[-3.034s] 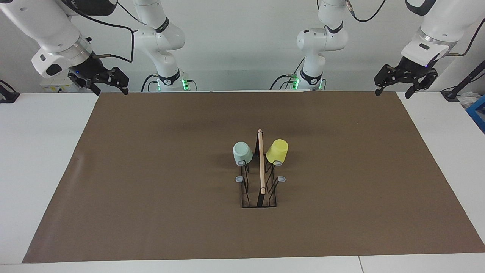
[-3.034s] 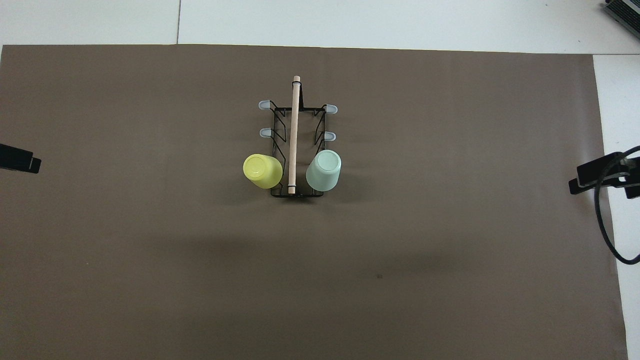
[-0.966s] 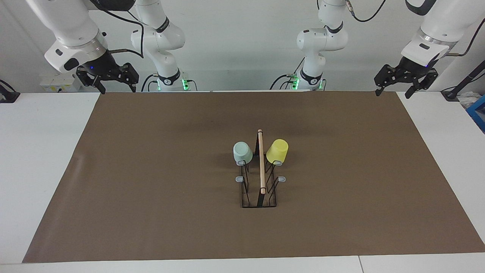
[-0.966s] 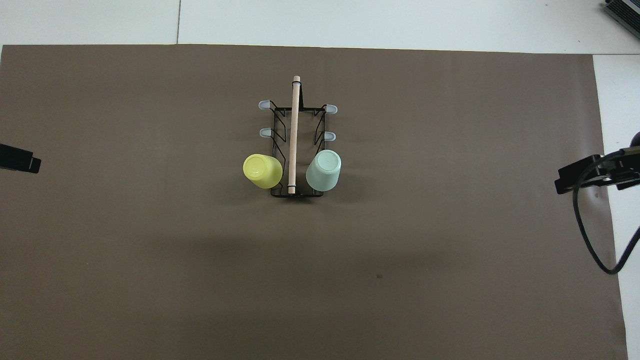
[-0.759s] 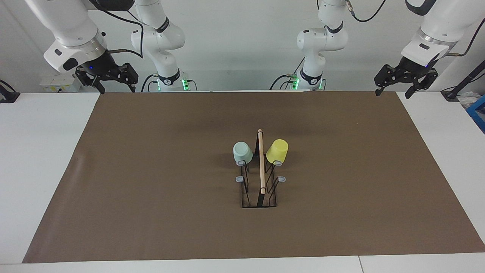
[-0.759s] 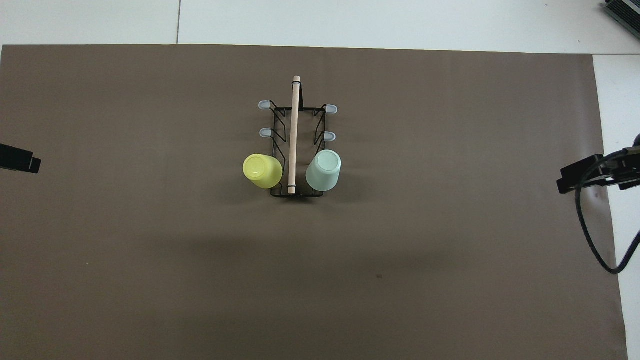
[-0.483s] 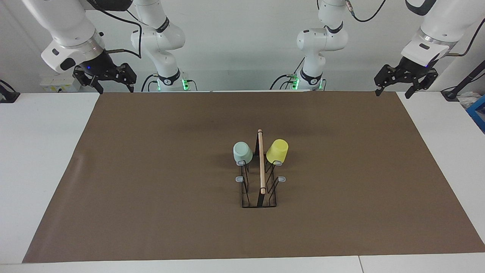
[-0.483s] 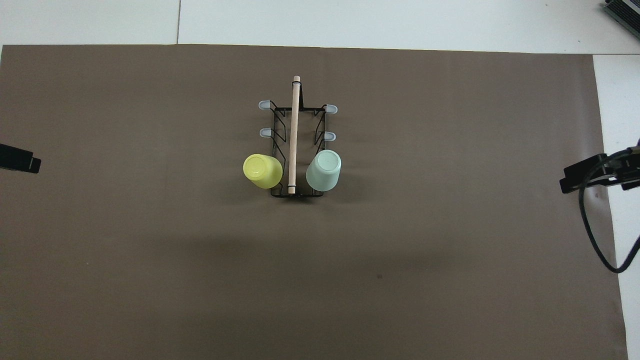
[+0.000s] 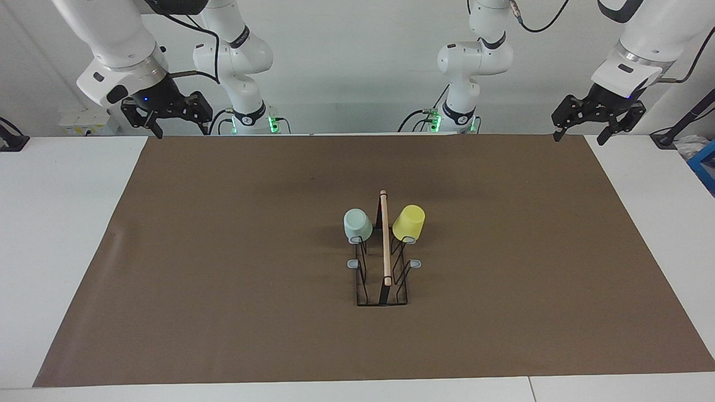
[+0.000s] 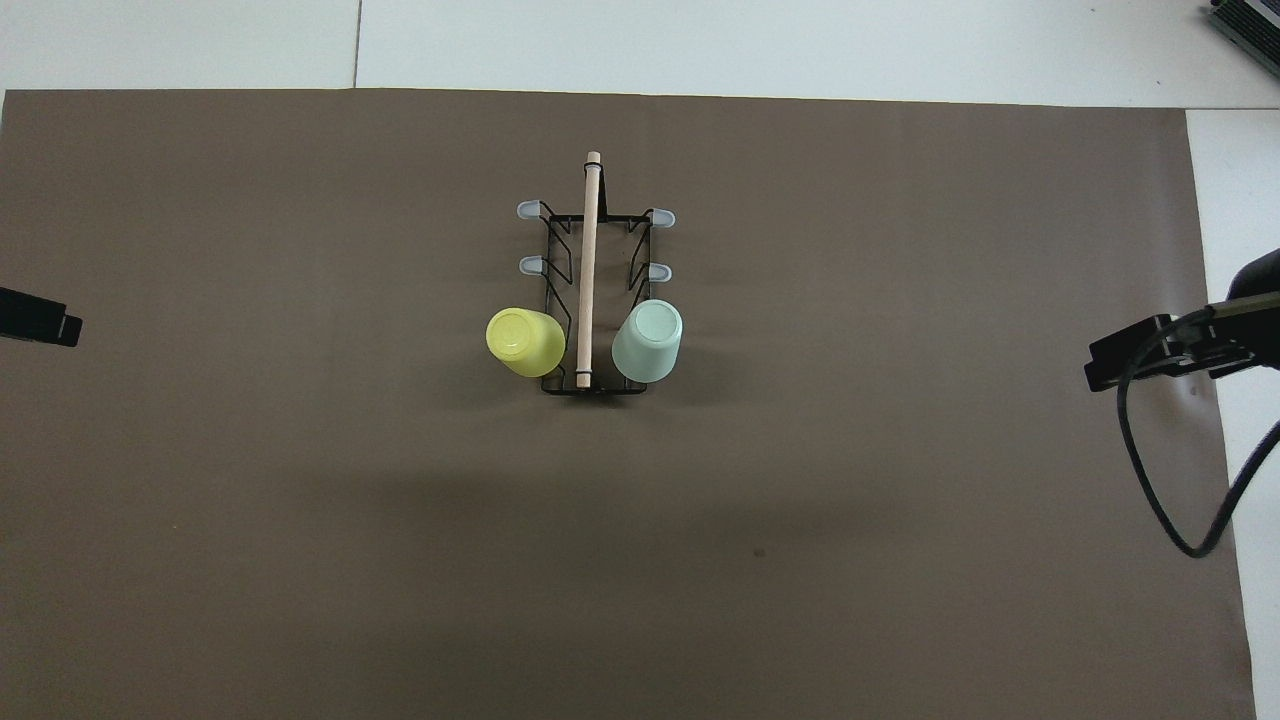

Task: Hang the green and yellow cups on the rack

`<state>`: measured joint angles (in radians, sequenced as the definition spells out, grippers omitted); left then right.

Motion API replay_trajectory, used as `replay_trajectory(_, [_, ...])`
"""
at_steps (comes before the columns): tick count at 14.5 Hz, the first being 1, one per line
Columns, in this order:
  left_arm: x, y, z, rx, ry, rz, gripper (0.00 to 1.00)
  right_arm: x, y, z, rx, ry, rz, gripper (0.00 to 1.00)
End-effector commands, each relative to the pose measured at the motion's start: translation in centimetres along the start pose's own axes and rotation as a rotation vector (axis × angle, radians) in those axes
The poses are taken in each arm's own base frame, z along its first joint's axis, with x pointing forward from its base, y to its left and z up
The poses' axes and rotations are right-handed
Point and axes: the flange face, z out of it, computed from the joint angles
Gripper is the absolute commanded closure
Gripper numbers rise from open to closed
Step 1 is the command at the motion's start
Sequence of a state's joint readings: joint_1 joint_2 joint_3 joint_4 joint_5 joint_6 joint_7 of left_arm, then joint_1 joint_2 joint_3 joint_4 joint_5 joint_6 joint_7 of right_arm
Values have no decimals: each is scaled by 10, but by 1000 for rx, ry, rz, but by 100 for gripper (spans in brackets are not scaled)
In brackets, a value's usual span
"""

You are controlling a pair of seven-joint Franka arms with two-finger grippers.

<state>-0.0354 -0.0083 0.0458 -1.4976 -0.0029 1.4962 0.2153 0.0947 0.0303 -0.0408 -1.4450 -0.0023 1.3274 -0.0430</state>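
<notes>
The black wire rack (image 9: 384, 279) (image 10: 590, 300), topped by a wooden rod, stands mid-mat. The mint green cup (image 9: 357, 224) (image 10: 648, 342) hangs upside down on the peg nearest the robots on the right arm's side. The yellow cup (image 9: 409, 223) (image 10: 524, 342) hangs the same way on the matching peg on the left arm's side. My right gripper (image 9: 183, 133) hovers open and empty over the middle of the mat's side edge at its own end; one of its fingers (image 10: 1130, 365) shows in the overhead view. My left gripper (image 9: 578, 139) waits open and empty over the middle of the opposite side edge.
A brown mat (image 9: 223, 279) covers most of the white table (image 9: 56, 223). The rack's other grey-tipped pegs (image 10: 532, 265) are bare. A black cable (image 10: 1150, 480) loops down from the right wrist. A blue object (image 9: 705, 164) sits off the table's edge by the left arm.
My right gripper has drifted toward the table's middle, still open. The left arm, rack and both cups have not moved.
</notes>
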Motion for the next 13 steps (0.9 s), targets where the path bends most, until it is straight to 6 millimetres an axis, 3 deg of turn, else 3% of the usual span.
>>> replay_trajectory(1, [-7,3,0,-15,-2,-6,0,-2,-13,-2,-26,-16,-39,0])
replay_trajectory(4, [-7,3,-1,-14,-1,-6,0,-1,-28,-1,-35,-15,-62,0])
replay_trajectory(9, [-7,3,0,-15,-4,-6,0,-1,-28,-2,-32,-9,-66,0])
replay_trajectory(13, [-7,3,0,-15,-4,-6,0,-3,-40,-4,-39,0,-82,0])
